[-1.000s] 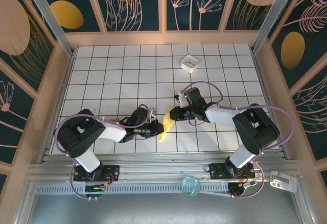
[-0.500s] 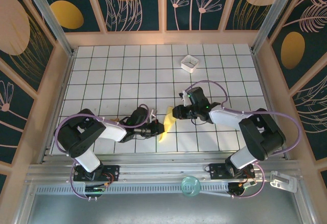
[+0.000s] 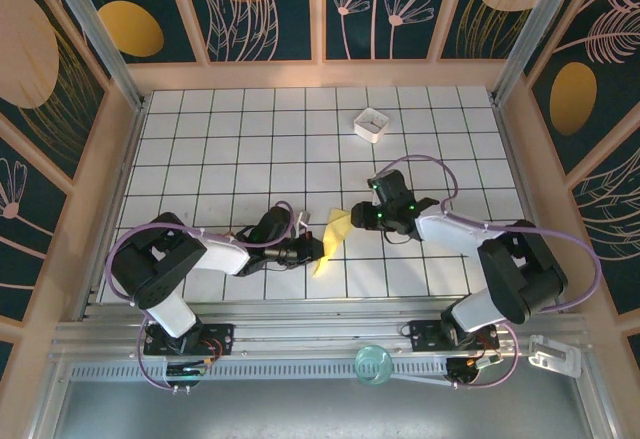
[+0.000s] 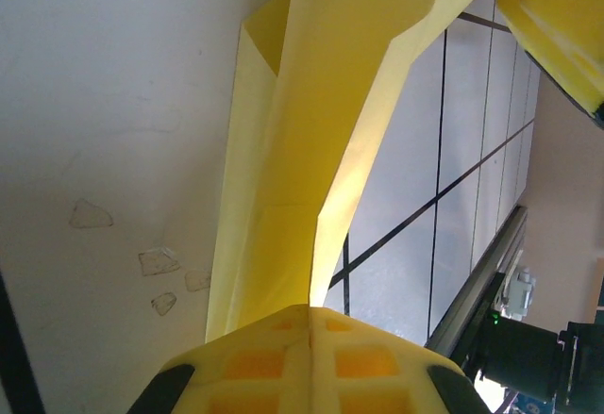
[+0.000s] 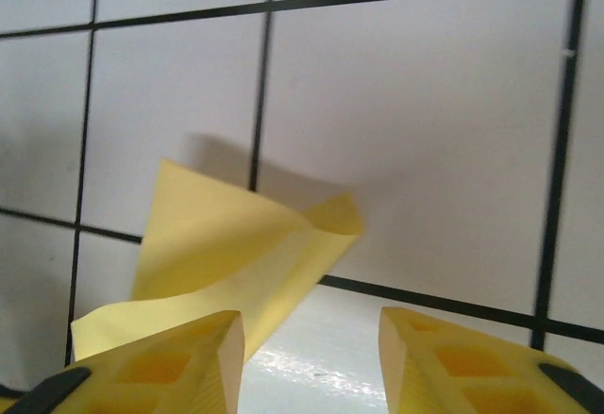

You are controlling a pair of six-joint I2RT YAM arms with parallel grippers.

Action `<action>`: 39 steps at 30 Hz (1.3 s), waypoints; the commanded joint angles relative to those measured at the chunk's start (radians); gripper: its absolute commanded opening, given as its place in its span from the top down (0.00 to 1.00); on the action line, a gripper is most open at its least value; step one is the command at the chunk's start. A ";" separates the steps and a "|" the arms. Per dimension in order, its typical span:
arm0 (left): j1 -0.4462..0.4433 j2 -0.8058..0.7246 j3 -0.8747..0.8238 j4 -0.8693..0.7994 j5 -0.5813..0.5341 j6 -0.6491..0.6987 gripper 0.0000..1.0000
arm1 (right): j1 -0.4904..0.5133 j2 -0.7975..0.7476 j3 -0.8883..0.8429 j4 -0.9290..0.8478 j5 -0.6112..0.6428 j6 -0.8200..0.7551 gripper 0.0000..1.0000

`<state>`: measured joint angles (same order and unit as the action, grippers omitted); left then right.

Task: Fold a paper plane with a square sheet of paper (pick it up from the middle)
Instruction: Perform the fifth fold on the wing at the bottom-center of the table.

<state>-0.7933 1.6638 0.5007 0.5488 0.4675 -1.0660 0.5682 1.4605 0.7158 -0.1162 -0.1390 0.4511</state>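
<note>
The left gripper [image 3: 310, 251] is pressed together, pinching the left side of the paper plane [image 3: 331, 236]. The plane lies just below the centre of the top view over the bench [image 3: 220, 139], its long axis running lower left to upper right. The right gripper [image 3: 357, 218] has its 2 fingers [image 5: 170, 357] spread and empty just right of the plane's upper end, so it looks nearer to that free flap.

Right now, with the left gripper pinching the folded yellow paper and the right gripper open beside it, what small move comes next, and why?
Probably ease the right gripper forward and close on the paper near its upper corner. The left gripper is shut on the lower end, and the upper corner curls off the table ahead of the open fingers.
</note>
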 commanded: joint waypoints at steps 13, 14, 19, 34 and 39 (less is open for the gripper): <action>-0.001 0.031 0.013 0.006 0.037 -0.019 0.97 | 0.111 0.059 -0.015 0.205 -0.209 0.036 0.69; -0.001 0.031 0.012 0.007 0.039 -0.020 0.97 | 0.112 0.074 -0.015 0.219 -0.211 0.034 0.71; -0.001 0.026 0.012 0.007 0.037 -0.020 0.94 | 0.108 0.124 -0.024 0.231 -0.197 0.015 0.78; -0.001 -0.033 -0.002 -0.056 0.013 0.049 0.72 | 0.067 0.135 -0.120 0.283 -0.192 0.019 0.87; 0.000 -0.084 -0.010 -0.140 -0.016 0.108 0.63 | 0.065 0.139 -0.122 0.288 -0.195 0.011 0.87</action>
<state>-0.7933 1.6142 0.4999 0.4877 0.4763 -1.0130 0.6415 1.5814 0.6064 0.1490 -0.3283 0.4770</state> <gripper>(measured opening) 0.362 0.127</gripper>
